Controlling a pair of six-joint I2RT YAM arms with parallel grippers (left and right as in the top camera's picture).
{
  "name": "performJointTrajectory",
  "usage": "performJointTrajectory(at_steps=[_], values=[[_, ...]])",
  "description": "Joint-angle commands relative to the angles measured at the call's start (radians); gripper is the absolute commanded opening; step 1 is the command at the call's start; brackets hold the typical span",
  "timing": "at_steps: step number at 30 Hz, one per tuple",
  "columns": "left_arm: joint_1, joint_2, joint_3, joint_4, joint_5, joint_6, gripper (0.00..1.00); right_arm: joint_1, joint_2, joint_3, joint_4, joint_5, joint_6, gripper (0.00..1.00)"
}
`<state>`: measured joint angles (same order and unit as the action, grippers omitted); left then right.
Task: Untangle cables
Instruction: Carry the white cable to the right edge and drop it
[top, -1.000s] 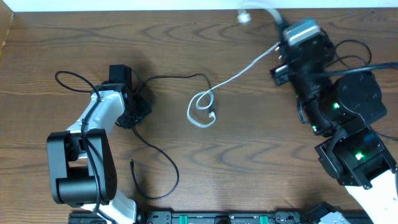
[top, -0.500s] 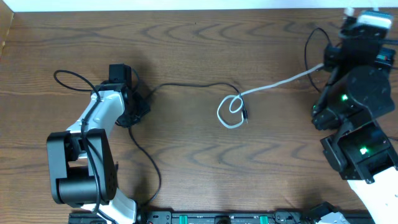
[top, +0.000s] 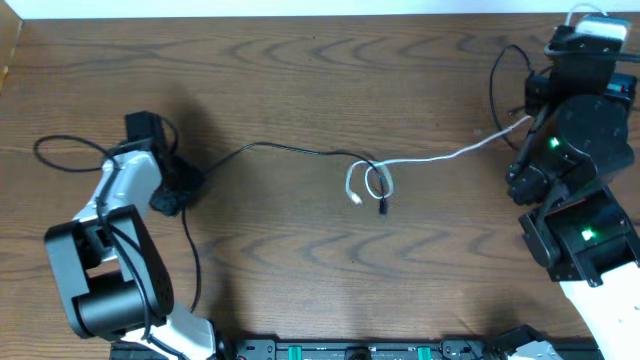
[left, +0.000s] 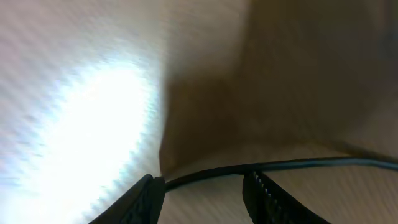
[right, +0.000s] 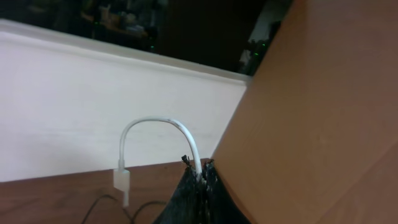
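Note:
A thin black cable runs from my left gripper to a small knot at mid-table, where it tangles with a white cable. The white cable leads up to my right gripper at the far right corner. In the right wrist view that gripper is shut on the white cable, whose plug dangles beside it. In the left wrist view my left gripper hangs low over the wood with jaws apart. The black cable stretches across the gap at its fingertips.
The left arm's own black wire loops at the far left. A black cable on the table curves beside the right arm's wrist. More black cable trails toward the front edge. A white wall borders the table's far edge. An equipment rail lines the front.
My left gripper has slid left, dragging the black cable. My right gripper went to the far right corner with the white cable. The loop moved right and drew smaller.

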<state>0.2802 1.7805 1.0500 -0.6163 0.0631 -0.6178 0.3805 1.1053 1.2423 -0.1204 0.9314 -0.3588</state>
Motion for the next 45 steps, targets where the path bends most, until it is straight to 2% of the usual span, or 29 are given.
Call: performJointTrajectory(at_steps=[1, 8, 19, 34, 37, 38, 45], values=[[0.055, 0.015, -0.006, -0.011, -0.023, -0.012, 0.47, -0.043, 0.018, 0.0, -0.009, 0.002, -0.01, 0.01], [0.124, 0.015, -0.006, -0.011, 0.012, -0.031, 0.47, -0.155, 0.027, 0.0, -0.056, 0.041, -0.003, 0.01], [0.089, 0.015, -0.006, -0.01, 0.015, -0.031, 0.47, -0.206, 0.033, 0.0, -0.077, 0.001, -0.04, 0.01], [0.055, 0.015, -0.006, -0.003, 0.015, -0.019, 0.47, -0.524, 0.214, 0.0, -0.116, -0.1, -0.037, 0.01], [0.055, 0.015, -0.006, -0.002, 0.015, -0.019, 0.47, -0.592, 0.253, 0.0, -0.105, -0.1, 0.026, 0.01], [0.055, 0.015, -0.006, -0.002, 0.015, -0.019, 0.48, -0.628, 0.274, 0.0, -0.108, -0.109, 0.089, 0.01], [0.055, 0.015, -0.006, 0.009, 0.015, -0.019, 0.48, -0.682, 0.332, 0.0, -0.154, -0.438, 0.139, 0.01]])
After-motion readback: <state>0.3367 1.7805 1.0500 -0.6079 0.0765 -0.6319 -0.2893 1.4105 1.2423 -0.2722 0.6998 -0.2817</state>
